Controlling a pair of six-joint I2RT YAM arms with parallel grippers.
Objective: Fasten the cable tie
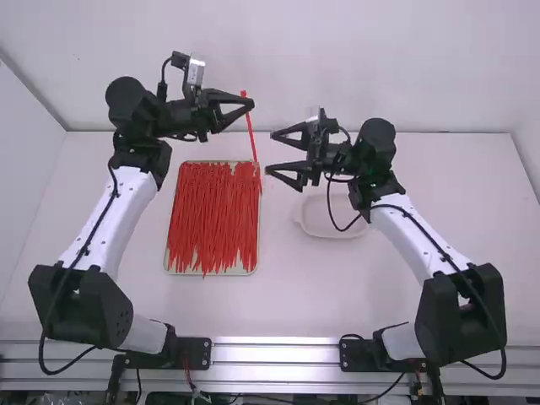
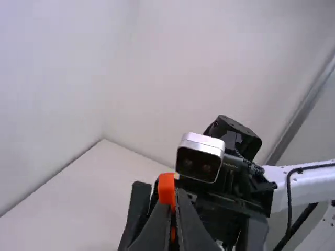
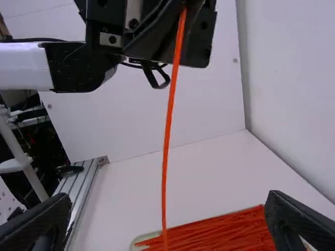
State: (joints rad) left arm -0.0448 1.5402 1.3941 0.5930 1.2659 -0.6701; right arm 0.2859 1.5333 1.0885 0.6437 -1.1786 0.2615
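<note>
Pinching the red cable tie (image 1: pixel 251 135) near its head, my left claw (image 1: pixel 245 105) sits upper left of centre in the high view, fingers pressed together on it. The tie hangs down from there, its lower end over the upper right corner of the pile of red ties (image 1: pixel 213 218) on the tray (image 1: pixel 169 269), left of centre. Just right of the hanging tie, my right claw (image 1: pixel 269 153) is spread wide, gripping nothing. A white dish (image 1: pixel 333 224) lies on the table (image 1: pixel 472 186) right of centre, beneath my right arm.

1 straight red cable tie (image 1: pixel 251 128), unfastened, near-upright, lower end over the red tie pile (image 1: pixel 213 218).
</note>
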